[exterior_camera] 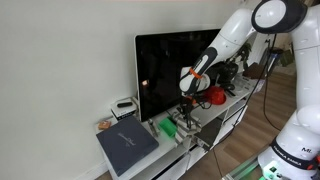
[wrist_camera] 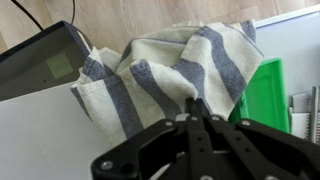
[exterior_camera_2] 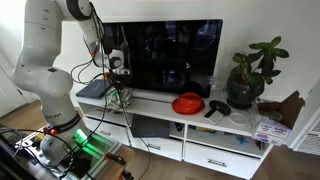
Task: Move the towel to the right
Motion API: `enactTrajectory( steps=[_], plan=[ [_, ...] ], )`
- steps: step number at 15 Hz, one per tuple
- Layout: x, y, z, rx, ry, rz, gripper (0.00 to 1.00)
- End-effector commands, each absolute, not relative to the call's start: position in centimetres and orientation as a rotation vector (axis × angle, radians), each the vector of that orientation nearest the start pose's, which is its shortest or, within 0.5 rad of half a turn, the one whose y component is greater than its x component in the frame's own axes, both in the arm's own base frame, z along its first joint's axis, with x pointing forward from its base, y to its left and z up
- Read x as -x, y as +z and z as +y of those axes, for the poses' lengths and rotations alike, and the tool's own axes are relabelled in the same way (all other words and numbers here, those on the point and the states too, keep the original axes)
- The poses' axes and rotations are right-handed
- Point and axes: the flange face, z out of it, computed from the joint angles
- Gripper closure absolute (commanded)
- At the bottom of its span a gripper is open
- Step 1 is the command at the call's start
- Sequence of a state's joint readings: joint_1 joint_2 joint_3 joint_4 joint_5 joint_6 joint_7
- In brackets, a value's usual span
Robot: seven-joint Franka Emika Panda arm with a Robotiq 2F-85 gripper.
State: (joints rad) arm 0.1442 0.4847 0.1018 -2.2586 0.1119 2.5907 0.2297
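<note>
The towel is white with blue-grey stripes and lies bunched on the white TV stand, partly over a green item. My gripper is shut, its fingertips pinching a fold of the towel. In both exterior views the gripper hangs low over the stand in front of the TV, with the towel bunched just beneath it. The towel is not lifted off the stand.
A black TV stands right behind the gripper. A dark flat book or laptop lies at one end. A red object, a black controller and a potted plant sit further along.
</note>
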Motion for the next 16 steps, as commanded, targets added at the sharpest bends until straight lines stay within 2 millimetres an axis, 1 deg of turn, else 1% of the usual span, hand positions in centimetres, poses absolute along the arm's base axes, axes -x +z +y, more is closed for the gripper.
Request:
enactTrajectory(
  steps=[1, 2, 4, 10, 14, 16],
  plan=[
    [-49.9, 14.8, 13.0, 3.083, 0.255, 0.121, 1.0],
    [-49.8, 15.3, 13.1, 3.083, 0.254, 0.124, 1.0],
    [-49.3, 17.0, 13.2, 3.085, 0.249, 0.135, 1.0],
    [-48.0, 23.6, 12.9, 3.098, 0.174, 0.178, 1.0],
    [-47.0, 27.5, 11.6, 3.11, 0.079, 0.259, 1.0],
    [-46.4, 29.3, 10.2, 3.118, -0.002, 0.34, 1.0]
  ],
)
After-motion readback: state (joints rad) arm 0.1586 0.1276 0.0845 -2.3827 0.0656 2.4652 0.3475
